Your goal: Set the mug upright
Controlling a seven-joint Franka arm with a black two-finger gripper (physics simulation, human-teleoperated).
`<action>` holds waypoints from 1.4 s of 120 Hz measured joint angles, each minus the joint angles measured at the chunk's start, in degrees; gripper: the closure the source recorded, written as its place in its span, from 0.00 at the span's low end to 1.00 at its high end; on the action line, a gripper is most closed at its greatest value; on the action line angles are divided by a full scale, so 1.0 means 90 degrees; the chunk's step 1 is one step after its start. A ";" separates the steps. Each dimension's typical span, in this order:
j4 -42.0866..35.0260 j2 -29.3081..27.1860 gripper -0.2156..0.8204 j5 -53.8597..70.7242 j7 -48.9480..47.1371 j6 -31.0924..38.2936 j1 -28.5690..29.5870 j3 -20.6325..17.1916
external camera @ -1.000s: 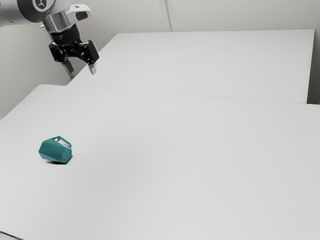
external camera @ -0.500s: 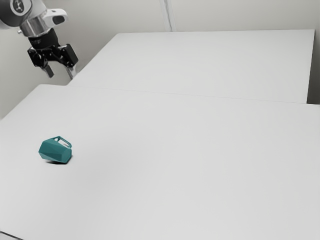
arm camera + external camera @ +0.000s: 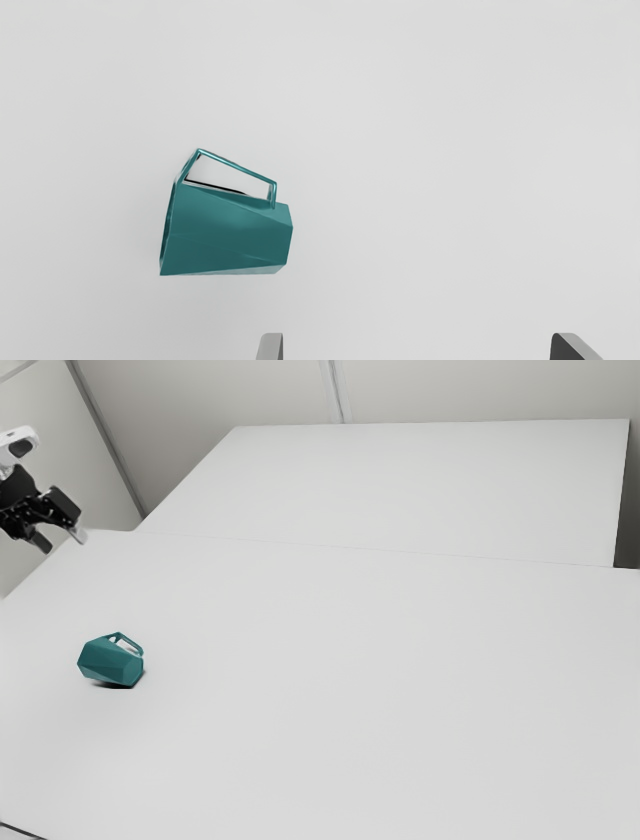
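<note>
The mug [image 3: 112,662] lies on its side on the white table [image 3: 350,710], toward the exterior view's left; its handle [image 3: 237,166] is on the side away from the fingertips in the wrist view, its body nearer them; farther back, at the exterior view's left edge, the gripper [image 3: 63,544] hangs apart from the mug, fingers spread wide with nothing between them; beyond stands a pale wall [image 3: 220,400].

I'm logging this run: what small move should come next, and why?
Probably shift the open gripper sideways toward the mug before lowering: the mug lies on its side, off to one side of the gap between the jaws.
</note>
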 joint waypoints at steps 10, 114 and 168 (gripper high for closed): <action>-0.0385 -0.0155 0.23 -0.0292 0.0471 0.0264 0.0217 0.0000; -0.2030 0.0086 0.23 -0.1949 0.4545 0.1133 0.2473 0.0136; -0.1542 0.1165 0.23 -0.2683 0.5917 0.1140 0.2805 0.0137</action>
